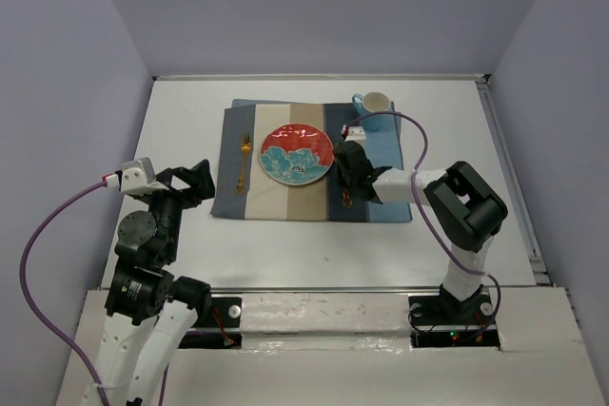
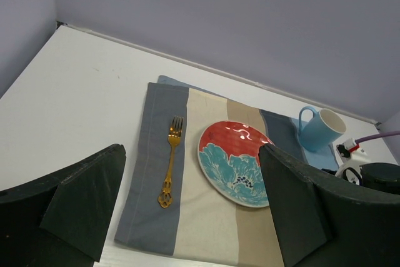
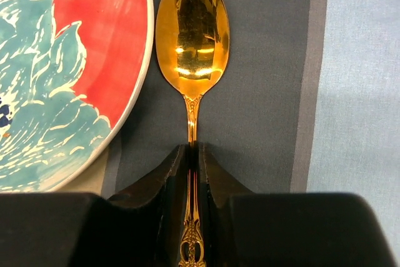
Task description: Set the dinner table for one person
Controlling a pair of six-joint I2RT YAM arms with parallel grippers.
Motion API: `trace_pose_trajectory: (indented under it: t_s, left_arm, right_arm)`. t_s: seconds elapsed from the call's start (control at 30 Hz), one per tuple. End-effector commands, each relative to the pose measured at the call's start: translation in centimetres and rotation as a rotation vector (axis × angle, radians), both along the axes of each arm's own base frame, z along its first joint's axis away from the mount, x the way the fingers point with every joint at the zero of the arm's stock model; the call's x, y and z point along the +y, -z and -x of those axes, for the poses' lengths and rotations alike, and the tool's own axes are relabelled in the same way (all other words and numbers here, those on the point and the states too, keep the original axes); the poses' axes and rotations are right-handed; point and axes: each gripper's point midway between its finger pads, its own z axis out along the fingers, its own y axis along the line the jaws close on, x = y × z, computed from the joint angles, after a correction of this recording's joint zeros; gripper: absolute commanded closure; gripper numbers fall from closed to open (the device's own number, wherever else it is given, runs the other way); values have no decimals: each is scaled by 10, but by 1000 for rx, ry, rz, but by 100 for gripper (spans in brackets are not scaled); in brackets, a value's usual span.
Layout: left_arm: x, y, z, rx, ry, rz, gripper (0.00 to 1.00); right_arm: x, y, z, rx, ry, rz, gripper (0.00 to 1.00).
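Table [image 1: 181, 130] fills the floor of the enclosure, under the placemat [image 1: 285, 204] and plate [image 1: 296, 153]. My right end effector [image 3: 192, 151] pinches the spoon [image 3: 192, 35] by its handle, just right of the plate. My left end effector [image 2: 190, 167] gapes wide, empty, near-left of the plate.

Plate [image 3: 62, 60] hard by spoon's [image 3: 192, 35] left; bare placemat [image 3: 262, 92] right.

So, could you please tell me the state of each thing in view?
striped placemat: spread flat on dinner table.
floral plate: flat on placemat, empty.
gold fork: flat on placemat, left of plate.
gold spoon: right of plate, handle gripped.
right gripper: shut on spoon.
left gripper: open, empty.
blue mug: upright.
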Motion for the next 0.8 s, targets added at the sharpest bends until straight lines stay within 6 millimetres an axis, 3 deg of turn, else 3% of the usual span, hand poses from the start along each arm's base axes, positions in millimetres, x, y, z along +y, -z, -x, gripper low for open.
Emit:
trace_pose_trajectory:
  t_s: [0.0,0.1,0.37,0.77]
  left_arm:
    - [-1,-8,-3,-37,4,-3,1]
    - [-1,-8,-2,-38,4,-3,1]
    - [-2,-9,-2,-41,8,-2,1]
    - [-3,-8,-3,-40,14,-3,1]
  right_arm:
    - [-7,3,-1,9,38,47,90]
    - [-10,-10,-3,-20,71,27,99]
    - [-13,-52,-12,-122,87,6,100]
    - [-27,-55,-48,-146,128,27,100]
